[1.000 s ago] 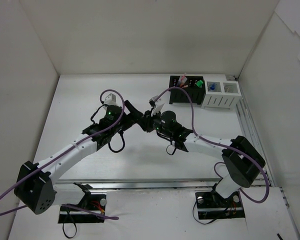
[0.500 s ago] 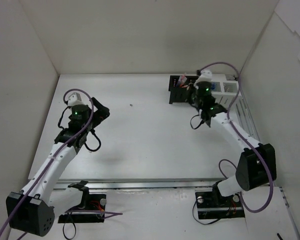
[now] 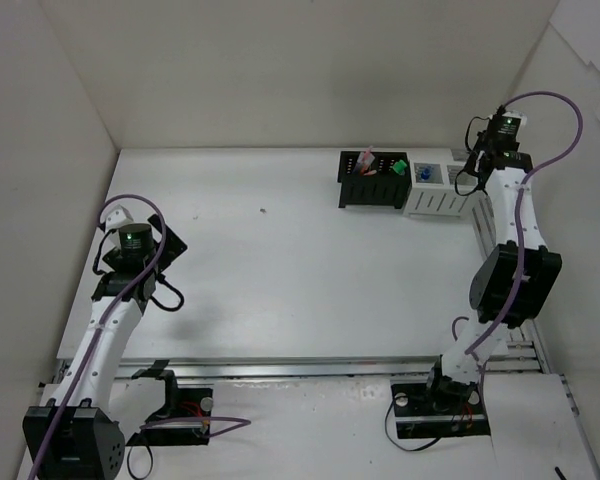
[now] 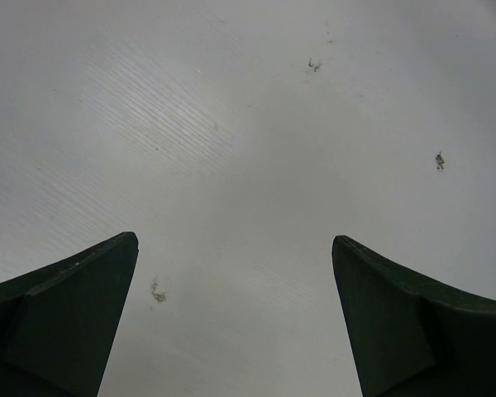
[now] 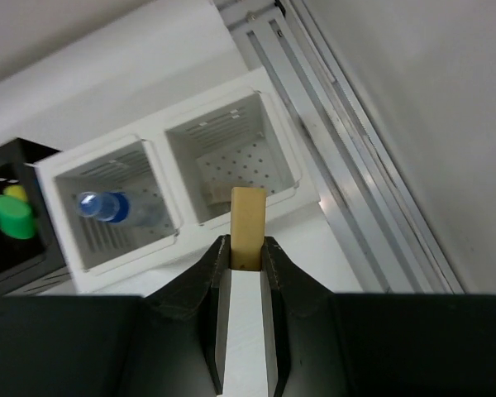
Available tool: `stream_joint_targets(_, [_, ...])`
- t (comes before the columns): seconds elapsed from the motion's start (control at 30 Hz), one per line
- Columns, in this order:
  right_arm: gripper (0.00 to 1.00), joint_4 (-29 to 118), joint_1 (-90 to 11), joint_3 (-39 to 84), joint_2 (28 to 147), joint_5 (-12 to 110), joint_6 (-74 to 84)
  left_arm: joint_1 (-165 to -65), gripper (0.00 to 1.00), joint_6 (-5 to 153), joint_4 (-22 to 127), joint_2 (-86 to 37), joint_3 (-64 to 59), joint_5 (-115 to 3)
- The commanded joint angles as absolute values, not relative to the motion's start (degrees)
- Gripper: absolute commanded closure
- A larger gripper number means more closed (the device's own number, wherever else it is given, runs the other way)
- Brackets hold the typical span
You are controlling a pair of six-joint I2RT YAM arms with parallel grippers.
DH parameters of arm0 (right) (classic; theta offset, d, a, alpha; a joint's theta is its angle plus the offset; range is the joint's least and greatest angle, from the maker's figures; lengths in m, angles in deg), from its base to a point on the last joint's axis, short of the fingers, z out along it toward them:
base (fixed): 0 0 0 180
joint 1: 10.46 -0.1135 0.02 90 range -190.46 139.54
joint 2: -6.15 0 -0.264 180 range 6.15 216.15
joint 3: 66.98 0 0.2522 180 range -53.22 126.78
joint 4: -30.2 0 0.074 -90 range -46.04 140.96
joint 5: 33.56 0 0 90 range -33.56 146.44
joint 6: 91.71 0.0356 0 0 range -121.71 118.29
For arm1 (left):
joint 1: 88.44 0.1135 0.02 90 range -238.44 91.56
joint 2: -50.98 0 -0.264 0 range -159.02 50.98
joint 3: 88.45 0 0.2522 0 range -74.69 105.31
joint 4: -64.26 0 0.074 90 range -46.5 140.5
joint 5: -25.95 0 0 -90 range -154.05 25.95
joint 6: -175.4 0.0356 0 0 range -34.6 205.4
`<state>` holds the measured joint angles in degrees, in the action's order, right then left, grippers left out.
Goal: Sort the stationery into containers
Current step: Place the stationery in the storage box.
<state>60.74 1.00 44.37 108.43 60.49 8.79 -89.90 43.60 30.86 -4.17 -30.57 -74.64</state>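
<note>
My right gripper (image 5: 246, 241) is shut on a tan eraser (image 5: 248, 211) and holds it upright above the front rim of the right white bin (image 5: 274, 139). A pale item lies inside that bin. The left white bin (image 5: 48, 175) holds the clear blue-capped bottle (image 5: 103, 207). The black organiser (image 5: 0, 161) at the left edge shows green and yellow caps. In the top view my right gripper (image 3: 477, 160) is at the back right by the bins (image 3: 440, 203), and the black organiser (image 3: 368, 195) holds pens and a green cap. My left gripper (image 4: 236, 248) is open and empty over bare table, far left (image 3: 172, 244).
An aluminium rail (image 5: 347, 165) runs along the right wall just beside the bins. White walls close in the table on the left, back and right. A small dark speck (image 3: 262, 211) lies on the table surface.
Both arms have drawn apart from the table's middle. The left arm swung back to the left. The right arm reached to the back right corner, over the white bins, with the eraser.
</note>
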Motion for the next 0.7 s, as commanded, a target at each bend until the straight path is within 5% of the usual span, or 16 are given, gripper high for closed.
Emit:
stream_joint_targets(0.0, [1.0,65.8,2.5,50.0,112.7,59.6,5.2,-88.3,0.01,45.9,31.8,-5.0,-29.1,-74.5])
stream_joint_targets(0.33, [0.97,66.7,2.7,57.3,121.7,57.4,3.7,-86.0,0.0,46.5,32.5,-5.7,-29.3,-71.6])
stream_joint_targets(0.5, [0.79,66.8,2.8,58.0,123.0,57.4,4.4,-86.0,0.01,46.8,32.7,-5.3,-29.9,-71.2])
stream_joint_targets(0.53, [0.66,66.8,2.7,58.1,122.9,57.6,4.4,-86.0,0.0,46.9,32.7,-5.2,-29.9,-71.3])
stream_joint_targets(0.67, [0.42,67.0,2.7,58.5,121.8,57.4,5.1,-86.0,0.0,47.3,32.5,-4.7,-29.4,-70.7])
